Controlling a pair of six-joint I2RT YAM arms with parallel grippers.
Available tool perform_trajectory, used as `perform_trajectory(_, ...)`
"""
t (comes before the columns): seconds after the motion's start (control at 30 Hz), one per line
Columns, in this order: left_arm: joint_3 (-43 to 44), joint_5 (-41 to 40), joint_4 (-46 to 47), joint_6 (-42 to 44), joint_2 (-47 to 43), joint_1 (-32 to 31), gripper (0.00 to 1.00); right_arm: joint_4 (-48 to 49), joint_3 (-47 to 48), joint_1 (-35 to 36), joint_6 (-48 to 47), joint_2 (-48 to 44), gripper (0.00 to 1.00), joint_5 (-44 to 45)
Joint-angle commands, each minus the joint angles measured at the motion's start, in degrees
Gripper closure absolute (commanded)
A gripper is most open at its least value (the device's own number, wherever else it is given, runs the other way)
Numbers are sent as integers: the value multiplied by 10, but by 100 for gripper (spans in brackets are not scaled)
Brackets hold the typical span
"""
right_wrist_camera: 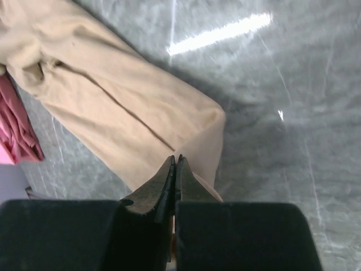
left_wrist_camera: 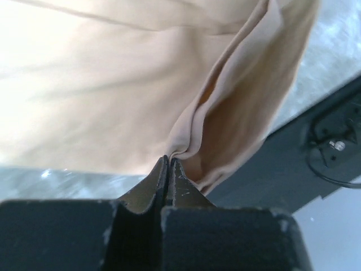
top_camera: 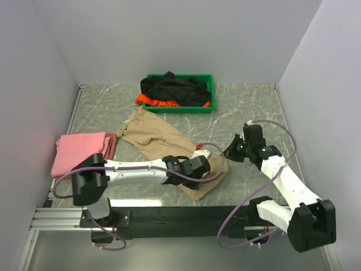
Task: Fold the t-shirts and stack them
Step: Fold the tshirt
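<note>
Left gripper (left_wrist_camera: 169,162): jaws closed flat on a fold at the hem of the beige t-shirt (top_camera: 157,137), which lies rumpled mid-table. Right gripper (right_wrist_camera: 176,162): closed at the same shirt's right-hand corner, cloth apparently nipped. Handling: light, limp cotton that sags and drags; best taken at hems and corners. Pink t-shirt (top_camera: 79,151): folded, at left. Black t-shirt (top_camera: 172,87) and orange t-shirt (top_camera: 153,102): heaped in green tray (top_camera: 210,90). Wrist views show the pinches; only the overhead view shows the tray.

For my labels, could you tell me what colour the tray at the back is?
The tray is green; top external view.
</note>
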Motion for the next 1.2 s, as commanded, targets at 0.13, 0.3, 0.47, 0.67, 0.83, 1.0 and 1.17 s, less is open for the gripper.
perform_trajectory(0.13,-58,-76,-43,-44,-98,76,99,57,103,66,32,94,100,42)
perform_trajectory(0.3,-90,-91,-43,-52,-134,138,99,66,194,115,34,200,100,53)
perform_trajectory(0.47,-114,-91,-32,-45,-148,192,99,70,297,137,28,290,100,55)
perform_trajectory(0.67,-135,-121,-40,-50,-169,251,99,46,408,157,16,401,100,59)
perform_trajectory(0.83,-166,-101,-6,-31,-186,295,99,10,473,164,12,463,100,64)
perform_trajectory(1.0,-178,-84,21,-5,-176,321,99,-9,526,171,10,524,100,58)
perform_trajectory(1.17,-165,-100,-4,-35,-140,363,99,-15,582,174,4,582,95,47)
